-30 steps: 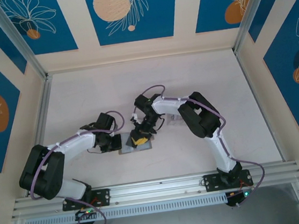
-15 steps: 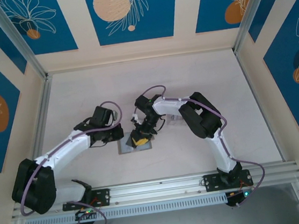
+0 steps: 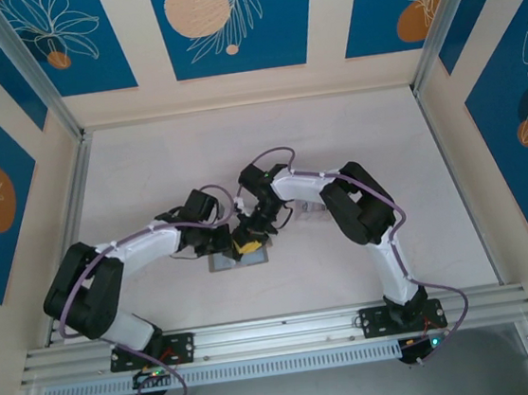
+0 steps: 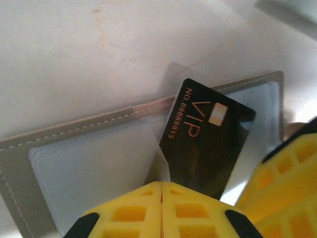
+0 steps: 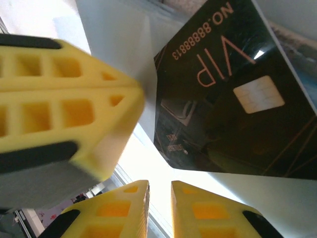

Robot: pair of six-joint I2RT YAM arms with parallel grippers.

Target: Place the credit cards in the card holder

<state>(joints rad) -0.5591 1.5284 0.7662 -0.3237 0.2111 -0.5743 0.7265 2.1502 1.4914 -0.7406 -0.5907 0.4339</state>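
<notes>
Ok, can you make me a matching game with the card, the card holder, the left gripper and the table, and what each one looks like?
Things:
1. credit card
2. card holder
3. left gripper
4. table

Looks:
A. plain and whitish
B. yellow and shut tight
C. black, with VIP written on it
D. grey, with stitching along the edge

Pairs: 1-C, 2-D, 3-B, 4-A
</notes>
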